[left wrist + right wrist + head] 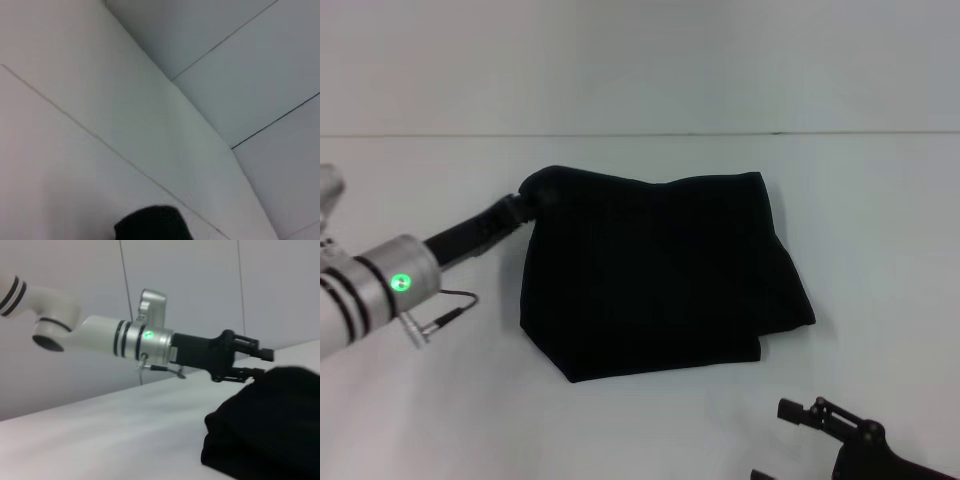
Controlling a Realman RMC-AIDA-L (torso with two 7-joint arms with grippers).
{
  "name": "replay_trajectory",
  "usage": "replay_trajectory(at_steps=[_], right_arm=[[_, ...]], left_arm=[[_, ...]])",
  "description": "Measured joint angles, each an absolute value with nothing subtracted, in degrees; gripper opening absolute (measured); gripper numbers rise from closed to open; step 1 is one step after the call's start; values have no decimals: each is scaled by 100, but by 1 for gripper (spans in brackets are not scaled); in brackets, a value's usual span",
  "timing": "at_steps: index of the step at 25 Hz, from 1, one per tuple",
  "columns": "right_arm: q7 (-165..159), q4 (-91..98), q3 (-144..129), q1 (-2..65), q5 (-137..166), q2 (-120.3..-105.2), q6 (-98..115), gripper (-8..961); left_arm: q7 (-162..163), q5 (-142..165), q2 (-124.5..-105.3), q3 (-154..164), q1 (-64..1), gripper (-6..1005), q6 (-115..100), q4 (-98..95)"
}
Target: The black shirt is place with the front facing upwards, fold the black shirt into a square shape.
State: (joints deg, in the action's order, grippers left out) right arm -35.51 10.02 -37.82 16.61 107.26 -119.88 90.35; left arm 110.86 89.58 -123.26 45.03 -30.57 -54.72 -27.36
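Observation:
The black shirt [660,270] lies folded in a rough square on the white table [880,200]; no letters or label show. My left gripper [532,192] is at the shirt's far left corner, where the cloth bulges up a little. In the right wrist view the left gripper [265,362] has its fingers apart, right at the edge of the shirt [270,430], with no cloth seen between them. A dark bit of the shirt [152,226] shows in the left wrist view. My right gripper [785,440] is moving at the near right, off the shirt, fingers apart.
The white table stretches round the shirt on all sides. A pale wall [640,60] rises behind the table's far edge. A thin cable [450,310] hangs from the left wrist.

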Motion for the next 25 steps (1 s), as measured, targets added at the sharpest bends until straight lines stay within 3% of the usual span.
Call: replay_trajectory(at_steps=[4, 6, 12, 16, 18, 25], right_arm=[[-3527, 1001, -3399, 1661, 10723, -11990, 9222, 882], [-3510, 996, -3142, 1664, 10722, -12000, 9263, 882], [-3400, 961, -2634, 1774, 10722, -12014, 9313, 882], [-3275, 916, -2542, 1911, 10722, -12019, 9088, 883], [-3268, 868, -2519, 1975, 10720, -12021, 8922, 883], [-3070, 744, -2441, 1964, 10714, -12023, 8471, 883]], left_arm=[[10990, 8956, -12248, 4421, -2836, 379, -5843, -2984], [10364, 8956, -12078, 4074, -2602, 623, -6917, -3149], [8880, 9079, -11881, 4004, -2251, 795, -8315, -3297], [7417, 9469, -11948, 3985, -1824, 909, -9119, -3542], [6444, 9749, -12093, 4001, -1540, 965, -9302, -3579], [6020, 10369, -12181, 3981, -1331, 946, -9177, -3526]])
